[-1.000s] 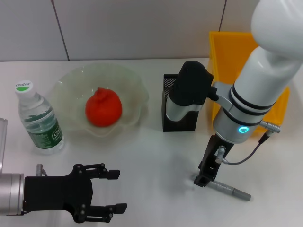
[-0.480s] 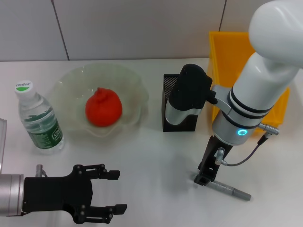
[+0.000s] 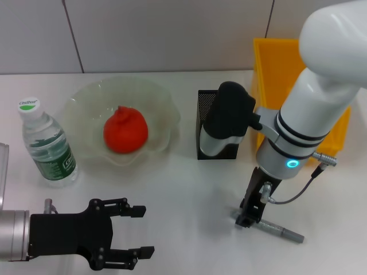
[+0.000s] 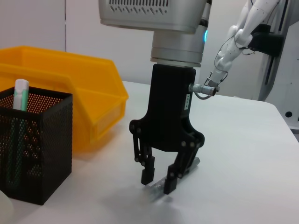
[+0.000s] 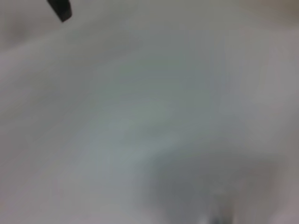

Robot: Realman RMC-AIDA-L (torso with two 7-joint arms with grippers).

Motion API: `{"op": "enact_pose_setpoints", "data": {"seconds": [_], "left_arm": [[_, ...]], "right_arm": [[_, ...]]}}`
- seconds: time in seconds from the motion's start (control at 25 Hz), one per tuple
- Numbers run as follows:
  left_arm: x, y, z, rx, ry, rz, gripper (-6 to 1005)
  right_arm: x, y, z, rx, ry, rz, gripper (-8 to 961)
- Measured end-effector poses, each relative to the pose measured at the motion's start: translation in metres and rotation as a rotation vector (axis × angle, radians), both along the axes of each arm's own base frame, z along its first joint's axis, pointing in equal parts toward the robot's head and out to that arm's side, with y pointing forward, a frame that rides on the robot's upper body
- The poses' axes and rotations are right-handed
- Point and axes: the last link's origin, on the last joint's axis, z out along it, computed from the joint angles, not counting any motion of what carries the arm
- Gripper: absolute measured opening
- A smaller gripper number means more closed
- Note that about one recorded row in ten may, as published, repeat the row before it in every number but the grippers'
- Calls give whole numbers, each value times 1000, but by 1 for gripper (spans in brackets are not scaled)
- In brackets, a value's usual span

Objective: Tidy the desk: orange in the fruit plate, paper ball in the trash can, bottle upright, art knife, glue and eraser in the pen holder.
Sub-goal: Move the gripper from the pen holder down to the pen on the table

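Grey, slim art knife (image 3: 275,229) lies flat; right claw (image 4: 158,181) straddles it — fingers closed on it, gripping.

1. My work sits on a plain white table (image 3: 189,189) with a matte top, evenly lit, with only soft, faint shadows on it.
2. Behind the table's far edge I see a pale grey wall (image 3: 172,34) of flat panels, split by thin dark seams, one slanting at the left, another at the right.
3. From my left wrist view the table's edge runs off to the right, and the wall (image 4: 32,23) behind is light with one dark vertical seam.
4. Far right there, a grey upright frame (image 4: 275,51) stands beyond the table.
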Motion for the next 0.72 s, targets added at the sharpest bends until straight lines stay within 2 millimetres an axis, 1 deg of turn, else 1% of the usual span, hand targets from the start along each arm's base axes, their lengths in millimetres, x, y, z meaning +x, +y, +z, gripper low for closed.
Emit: {"op": "enact_pose_setpoints", "data": {"seconds": [0.16, 0.72], "left_arm": [[0, 0, 0, 1, 0, 0, 784], [0, 1, 1, 9, -2, 4, 784]], "right_arm": [[1, -3, -2, -14, -10, 8, 305], [1, -1, -4, -10, -17, 17, 246]]}}
